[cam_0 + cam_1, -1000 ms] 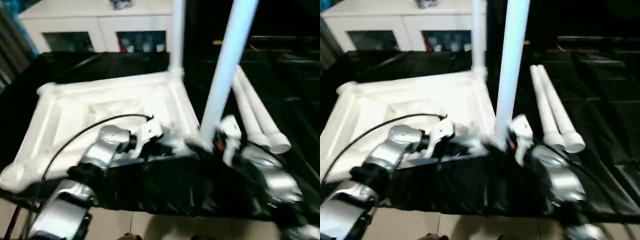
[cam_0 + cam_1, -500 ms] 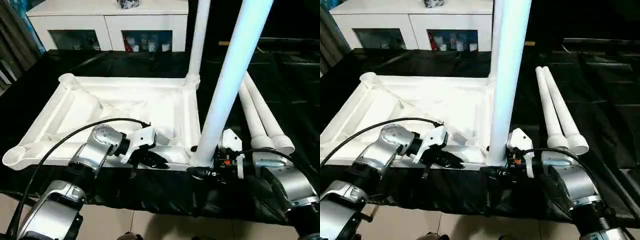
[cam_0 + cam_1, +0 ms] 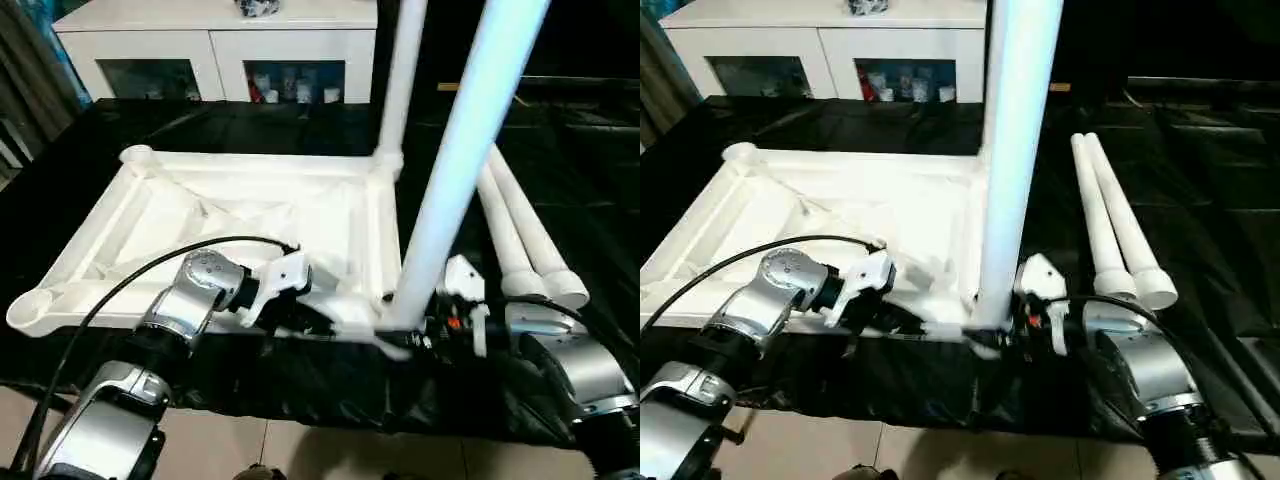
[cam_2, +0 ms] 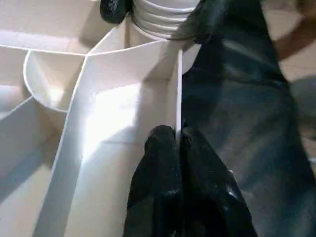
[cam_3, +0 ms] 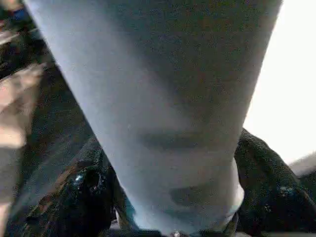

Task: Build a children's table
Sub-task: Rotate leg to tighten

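Tabletop [image 3: 250,215]: white, upside-down, ribbed underside up, lying on black cloth [image 3: 560,130]; near edge at cloth's front edge.
Far leg [image 3: 400,70]: upright, seated in far-right corner socket.
Near leg [image 3: 455,165]: upright w/ slight tilt, foot at near-right corner socket; ringed end seen next to the socket in left wrist view [image 4: 163,15].
Spare legs [image 3: 1115,225]: 2, lying side by side on cloth, right of tabletop, touching each other.
L gripper [image 4: 178,148]: fingers pinched narrow on tabletop's thin near-edge wall, just beside the near-right socket; rim sits between the two black fingers [image 4: 160,173].
R gripper [image 3: 425,335]: black fingers either side of near leg's lower end, clamped on it; a finger [image 5: 266,187] visible in right wrist view.
Bkgd: white cabinet [image 3: 215,50] w/ glass doors behind the cloth.
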Robot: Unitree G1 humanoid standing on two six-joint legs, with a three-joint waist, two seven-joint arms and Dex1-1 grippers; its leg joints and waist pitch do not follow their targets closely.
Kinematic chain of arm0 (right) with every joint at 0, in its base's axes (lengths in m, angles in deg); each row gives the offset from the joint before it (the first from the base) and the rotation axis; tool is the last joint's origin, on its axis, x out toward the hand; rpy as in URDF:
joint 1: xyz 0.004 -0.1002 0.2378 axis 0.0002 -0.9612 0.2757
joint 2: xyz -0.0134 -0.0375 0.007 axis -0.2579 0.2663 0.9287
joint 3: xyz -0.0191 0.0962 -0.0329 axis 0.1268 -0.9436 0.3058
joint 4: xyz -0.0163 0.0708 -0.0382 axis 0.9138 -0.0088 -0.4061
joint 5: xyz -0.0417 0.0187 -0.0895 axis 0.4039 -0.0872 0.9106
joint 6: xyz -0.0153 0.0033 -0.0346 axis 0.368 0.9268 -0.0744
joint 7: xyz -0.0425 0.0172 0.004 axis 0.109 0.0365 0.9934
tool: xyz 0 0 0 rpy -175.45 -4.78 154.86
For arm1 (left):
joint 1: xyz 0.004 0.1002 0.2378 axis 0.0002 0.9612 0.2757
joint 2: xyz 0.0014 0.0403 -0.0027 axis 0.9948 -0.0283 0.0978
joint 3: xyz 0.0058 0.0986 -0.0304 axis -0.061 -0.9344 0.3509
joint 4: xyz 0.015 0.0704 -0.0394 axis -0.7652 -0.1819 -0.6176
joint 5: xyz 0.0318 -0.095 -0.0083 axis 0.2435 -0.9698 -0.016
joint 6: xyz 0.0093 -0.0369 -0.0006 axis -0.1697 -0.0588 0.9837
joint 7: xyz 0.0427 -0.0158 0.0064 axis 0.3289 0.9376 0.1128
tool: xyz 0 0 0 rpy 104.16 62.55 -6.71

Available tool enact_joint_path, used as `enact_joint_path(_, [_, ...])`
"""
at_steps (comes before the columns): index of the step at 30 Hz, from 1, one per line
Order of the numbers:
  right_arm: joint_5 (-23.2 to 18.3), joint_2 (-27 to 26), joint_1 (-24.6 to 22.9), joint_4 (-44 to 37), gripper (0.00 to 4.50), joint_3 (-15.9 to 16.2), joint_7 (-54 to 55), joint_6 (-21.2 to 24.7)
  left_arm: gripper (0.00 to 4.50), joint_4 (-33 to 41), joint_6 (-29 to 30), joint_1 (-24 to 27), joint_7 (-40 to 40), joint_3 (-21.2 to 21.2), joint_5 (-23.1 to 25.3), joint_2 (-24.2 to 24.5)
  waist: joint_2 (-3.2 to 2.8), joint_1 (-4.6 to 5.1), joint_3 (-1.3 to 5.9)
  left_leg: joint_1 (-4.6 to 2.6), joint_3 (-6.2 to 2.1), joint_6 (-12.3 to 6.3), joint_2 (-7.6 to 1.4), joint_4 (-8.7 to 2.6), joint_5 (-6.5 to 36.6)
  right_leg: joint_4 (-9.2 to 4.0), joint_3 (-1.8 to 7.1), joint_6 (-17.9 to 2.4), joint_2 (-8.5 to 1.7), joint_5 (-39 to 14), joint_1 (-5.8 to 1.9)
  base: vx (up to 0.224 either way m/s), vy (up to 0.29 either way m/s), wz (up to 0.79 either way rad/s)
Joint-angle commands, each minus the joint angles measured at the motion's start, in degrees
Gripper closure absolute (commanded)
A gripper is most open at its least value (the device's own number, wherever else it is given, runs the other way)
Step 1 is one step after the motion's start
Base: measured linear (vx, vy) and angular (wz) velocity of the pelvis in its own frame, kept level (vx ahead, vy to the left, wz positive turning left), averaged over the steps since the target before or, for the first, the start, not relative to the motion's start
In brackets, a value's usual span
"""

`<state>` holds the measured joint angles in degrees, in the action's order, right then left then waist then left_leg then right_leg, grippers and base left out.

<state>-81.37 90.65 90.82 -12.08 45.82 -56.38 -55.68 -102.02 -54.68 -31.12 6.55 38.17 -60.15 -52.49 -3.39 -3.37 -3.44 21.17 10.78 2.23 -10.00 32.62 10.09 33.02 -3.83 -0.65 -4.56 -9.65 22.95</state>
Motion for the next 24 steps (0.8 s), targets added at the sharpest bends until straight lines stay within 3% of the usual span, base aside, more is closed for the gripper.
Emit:
enact_joint_path(1, [2.65,-4.43,0.85,3.63,1.74,1.81,7.92,-0.13,4.5,-0.57,1.78,-1.57,-4.6,-0.66,-0.36,-4.58,0.91,0.32,2.41,-0.57,-1.32,-2.74,-3.05,-3.99,16.65,-4.92,2.43,-11.16,-4.21,-23.88,-2.23,0.0,0.0,0.0])
enact_joint_path(4, [4.04,-7.56,2.07,6.52,1.75,0.74,14.34,-0.55,4.5,-1.49,2.91,-2.3,-8.52,-0.2,0.22,-6.42,1.05,1.26,2.33,-0.82,-1.75,-1.26,-2.84,-4.25,19.11,-5.43,2.29,-9.35,-4.13,-28.14,-2.19,0.0,0.0,0.0])
enact_joint_path(5, [4.9,-12.09,3.87,9.86,1.75,-0.6,22.07,-1.15,4.5,-2.23,4.97,-2.99,-13.63,0.49,0.62,-9.16,0.96,1.45,2.26,-0.93,-1.58,-1.42,-2.84,-4.18,19.35,-5.59,2.46,-9.28,-4.12,-27.99,-1.89,0.0,0.0,0.0])
enact_joint_path(7, [5.2,-14.01,4.7,11.23,1.76,-1.13,25.32,-1.42,4.5,-2.62,5.62,-3.32,-16.4,0.86,0.97,-10.32,0.93,1.98,2.26,-0.82,-1.81,-0.96,-2.68,-4.22,20.12,-5.6,2.23,-9.21,-4.19,-29.22,-1.96,0.0,0.0,0.0])
enact_joint_path(9, [6.37,-19.26,7.11,14.89,1.76,-2.58,34.23,-2.34,4.5,-3.33,7.36,-3.97,-23.38,1.79,1.64,-13.47,0.73,2.07,2.32,-0.98,-1.73,-0.76,-2.76,-4.24,19.82,-5.66,2.39,-9.12,-4.08,-27.99,-1.62,0.0,0.0,0.0])
enact_joint_path(10, [7.0,-20.67,7.86,15.99,1.76,-2.64,36.42,-3.35,4.5,-3.18,7.69,-3.91,-24.88,1.91,1.79,-14.41,1.31,2.12,2.44,-1.04,-1.61,-0.97,-2.66,-4.19,20.06,-5.77,2.34,-9.02,-3.97,-27.91,-1.72,0.0,0.0,0.0])
enact_joint_path(11, [7.41,-21.45,8.32,16.65,1.76,-2.54,37.46,-4.19,4.5,-2.96,7.8,-3.77,-25.33,1.87,1.8,-14.93,1.05,1.91,2.45,-0.99,-1.6,-1.35,-2.67,-4.18,19.4,-5.68,2.45,-9.03,-4.11,-27.48,-1.76,0.0,0.0,0.0])
enact_joint_path(12, [8.25,-23.13,9.3,18.16,1.76,-2.5,39.26,-6.93,4.5,-2.66,8.02,-3.35,-26.36,1.68,1.99,-15.95,1.3,2.01,2.55,-0.75,-1.52,-1.69,-2.69,-4.17,18.61,-5.59,2.49,-9.16,-4.14,-26.29,-1.86,0.0,0.0,0.0])
enact_joint_path(16, [8.2,-24.28,9.93,19.31,1.76,-3.3,40.29,-8.15,4.5,-2.82,7.13,-2.92,-26.42,0.94,2.75,-16.04,1.0,1.84,2.67,-0.61,-1.43,-2.73,-2.79,-4.18,17.21,-5.23,2.6,-9.83,-4.02,-22.82,-2.02,0.0,0.0,0.0])
enact_joint_path(17, [7.93,-24.67,10.22,19.66,1.06,-3.84,40.51,-8.9,4.5,-2.74,7.25,-2.8,-26.53,0.9,3.05,-15.94,0.97,1.86,2.68,-0.55,-1.41,-2.9,-2.85,-4.22,16.96,-5.07,2.62,-10.26,-3.98,-21.41,-2.06,0.0,0.0,0.0])
enact_joint_path(20, [7.83,-23.83,9.96,18.39,0.99,-3.64,38.0,-9.68,4.5,-2.32,6.88,-2.69,-25.26,0.97,2.74,-15.38,0.86,1.87,2.62,-0.57,-1.34,-3.1,-2.87,-4.24,17.27,-5.0,2.62,-10.95,-3.96,-20.44,-2.09,0.0,0.0,0.0])
enact_joint_path(23, [7.97,-22.1,9.56,17.26,0.61,-3.13,35.3,-10.69,4.5,-1.93,5.88,-2.62,-23.75,0.67,2.46,-14.44,0.88,1.88,2.61,-0.58,-1.35,-3.02,-2.84,-4.24,18.11,-5.11,2.61,-10.76,-4.0,-21.44,-2.19,0.0,0.0,0.0])
enact_joint_path(24, [7.62,-21.21,9.22,16.59,0.61,-2.91,33.69,-10.74,4.5,-1.65,5.32,-2.45,-22.5,0.55,2.18,-13.93,0.63,1.83,2.65,-0.62,-1.36,-3.01,-2.87,-4.22,18.16,-5.09,2.65,-10.76,-4.05,-21.42,-2.18,0.0,0.0,0.0])
